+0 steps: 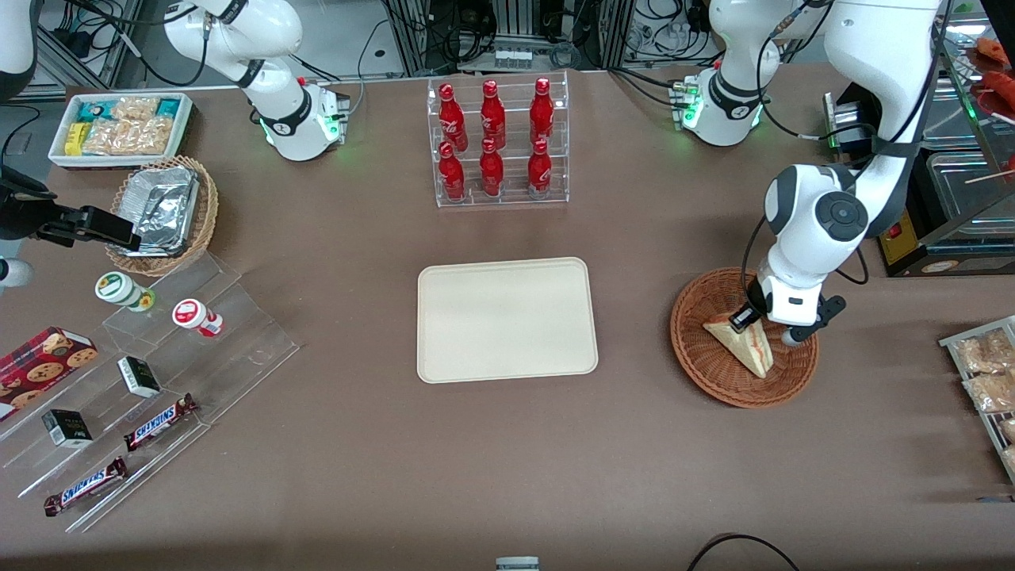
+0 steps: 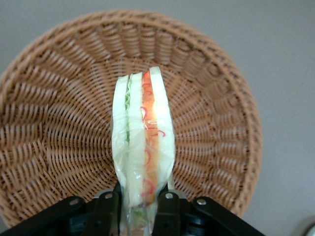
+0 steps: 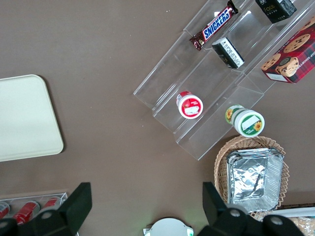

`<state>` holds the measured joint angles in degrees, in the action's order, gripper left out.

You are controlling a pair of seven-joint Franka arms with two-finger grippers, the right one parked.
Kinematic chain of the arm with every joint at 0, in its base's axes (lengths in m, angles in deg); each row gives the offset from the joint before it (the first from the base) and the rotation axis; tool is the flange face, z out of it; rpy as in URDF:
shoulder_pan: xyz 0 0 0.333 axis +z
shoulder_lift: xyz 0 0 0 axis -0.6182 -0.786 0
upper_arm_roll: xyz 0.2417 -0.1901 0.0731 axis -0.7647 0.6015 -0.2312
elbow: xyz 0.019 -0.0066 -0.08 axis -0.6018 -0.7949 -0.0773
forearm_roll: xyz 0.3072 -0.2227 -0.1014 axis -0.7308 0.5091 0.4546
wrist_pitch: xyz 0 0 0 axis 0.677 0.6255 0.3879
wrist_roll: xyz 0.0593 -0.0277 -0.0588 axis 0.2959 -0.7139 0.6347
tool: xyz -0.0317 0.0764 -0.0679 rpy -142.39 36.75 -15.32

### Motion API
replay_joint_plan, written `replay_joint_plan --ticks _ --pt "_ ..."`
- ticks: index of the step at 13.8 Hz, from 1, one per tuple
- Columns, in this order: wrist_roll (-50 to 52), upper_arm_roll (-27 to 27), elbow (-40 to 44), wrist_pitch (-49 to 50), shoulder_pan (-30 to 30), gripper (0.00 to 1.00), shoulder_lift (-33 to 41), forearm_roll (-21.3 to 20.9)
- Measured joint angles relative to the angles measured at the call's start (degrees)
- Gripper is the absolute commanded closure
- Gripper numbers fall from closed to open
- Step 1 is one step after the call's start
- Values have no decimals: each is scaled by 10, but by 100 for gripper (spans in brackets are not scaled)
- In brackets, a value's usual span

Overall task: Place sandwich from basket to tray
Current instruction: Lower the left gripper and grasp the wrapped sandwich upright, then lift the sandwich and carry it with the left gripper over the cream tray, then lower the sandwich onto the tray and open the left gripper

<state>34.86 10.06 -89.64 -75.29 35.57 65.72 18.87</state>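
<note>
Brown surface (image 1: 357, 444) fills my front view, with the cream tray (image 1: 507, 319) bare at its middle. My wrist view shows the tool (image 2: 139, 209) pinching the wrapped sandwich (image 2: 143, 142), which sits in the wicker basket (image 2: 59, 123).

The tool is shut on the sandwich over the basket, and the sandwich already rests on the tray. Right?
Not quite. The tool is shut on the sandwich, but it sits in the basket; the front view shows the tray bare.
</note>
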Motion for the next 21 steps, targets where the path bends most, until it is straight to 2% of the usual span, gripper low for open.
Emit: replay_joint_plan --ticks 2,4,7,13,17,21 --pt "0 5 47 103 -2 100 32 -14" --pt "0 18 132 243 -15 100 58 -24" --pt "28 34 244 355 -76 100 59 -26" --pt "84 40 309 360 -246 100 -28 -45" --pt "85 39 381 347 -320 100 -131 -46" --pt "104 39 418 275 -367 100 -218 -61"
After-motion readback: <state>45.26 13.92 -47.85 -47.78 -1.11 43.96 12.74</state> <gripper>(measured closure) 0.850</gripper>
